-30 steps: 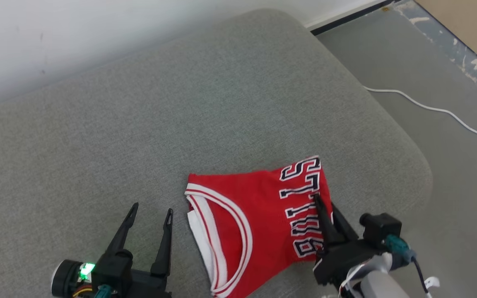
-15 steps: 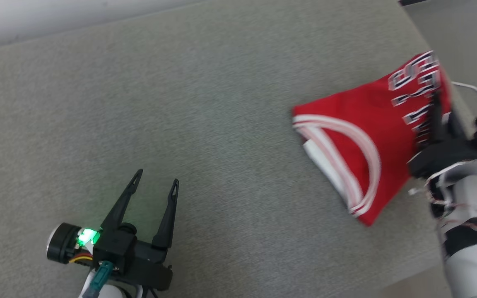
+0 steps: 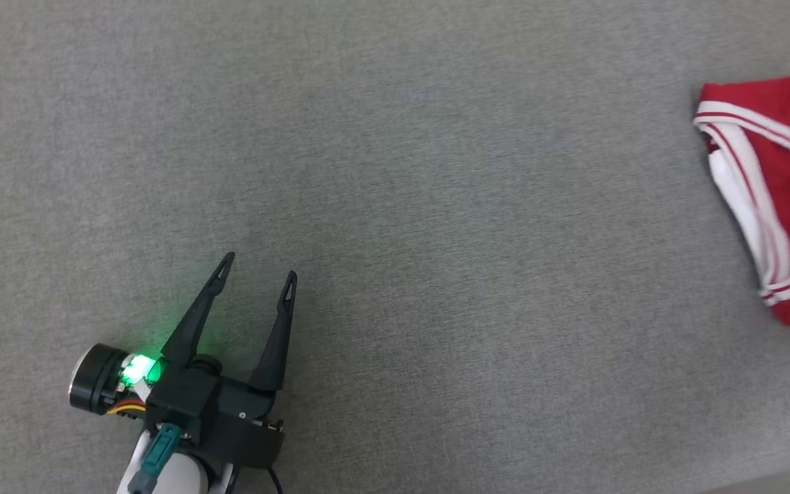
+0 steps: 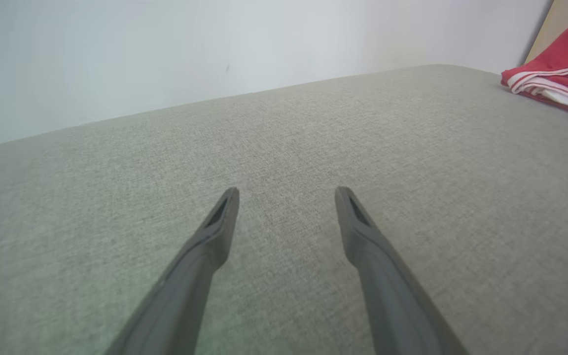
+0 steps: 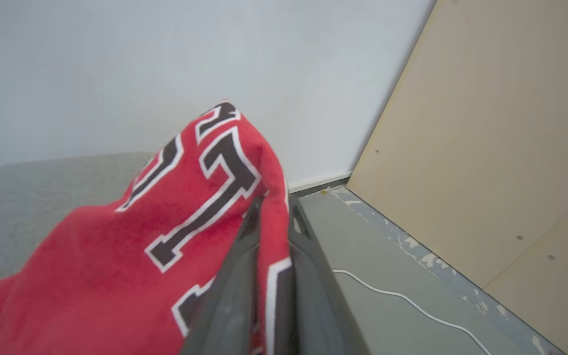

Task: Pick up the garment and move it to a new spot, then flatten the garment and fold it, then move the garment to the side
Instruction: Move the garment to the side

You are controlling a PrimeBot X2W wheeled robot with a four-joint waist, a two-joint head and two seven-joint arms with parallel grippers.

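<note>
The garment (image 3: 782,171) is a red jersey with white-striped trim, folded, lying at the right edge of the head view on the grey cushion (image 3: 436,206). In the right wrist view my right gripper (image 5: 276,204) is shut on a lifted fold of the garment (image 5: 141,236), where black and white lettering shows. My left gripper (image 3: 260,265) stands open at the lower left, well apart from the garment, with nothing between its fingers. In the left wrist view the left gripper (image 4: 287,190) hovers low over bare cushion, and the garment (image 4: 560,74) lies at the far upper right.
A white wall (image 4: 215,49) runs behind the cushion. Past the cushion's right end are a grey floor (image 5: 363,246) with a white cable (image 5: 412,301) and a tan wooden panel (image 5: 486,148).
The whole head view has swung, so the camera moved. The garment now sits at the picture's right edge and my right gripper has left that picture. My left gripper stays open.
</note>
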